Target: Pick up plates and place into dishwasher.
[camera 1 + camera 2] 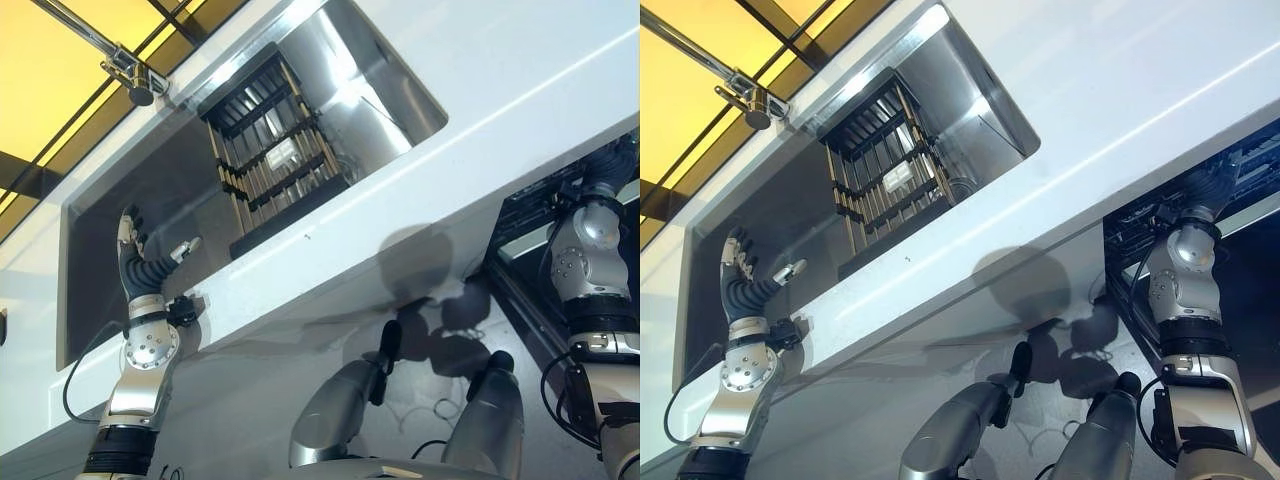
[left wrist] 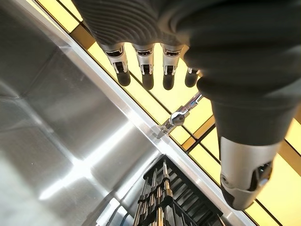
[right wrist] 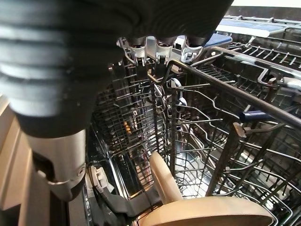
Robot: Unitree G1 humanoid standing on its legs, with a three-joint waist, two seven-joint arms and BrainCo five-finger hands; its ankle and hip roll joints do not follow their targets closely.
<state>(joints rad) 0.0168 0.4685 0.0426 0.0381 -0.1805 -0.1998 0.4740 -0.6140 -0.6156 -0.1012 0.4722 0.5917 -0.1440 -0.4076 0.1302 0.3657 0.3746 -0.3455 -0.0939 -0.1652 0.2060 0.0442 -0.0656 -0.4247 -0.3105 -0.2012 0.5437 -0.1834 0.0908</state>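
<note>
Two plates (image 3: 207, 214) in dishwasher rack (image 3: 221, 108), one sink (image 1: 140, 200)

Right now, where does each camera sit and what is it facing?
Left and right eye views: on the head, looking down at the sink, its rack and left hand.
Left wrist view: along the open left hand into the sink, faucet beyond.
Right wrist view: along the right hand into the dishwasher rack holding a plate.
Shared: the sink rack.

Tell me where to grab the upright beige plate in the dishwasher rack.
Pinch its top rim, coming from above: the beige plate stands on edge in the dishwasher rack, wires crowding its sides, so only the upper edge looks free.
</note>
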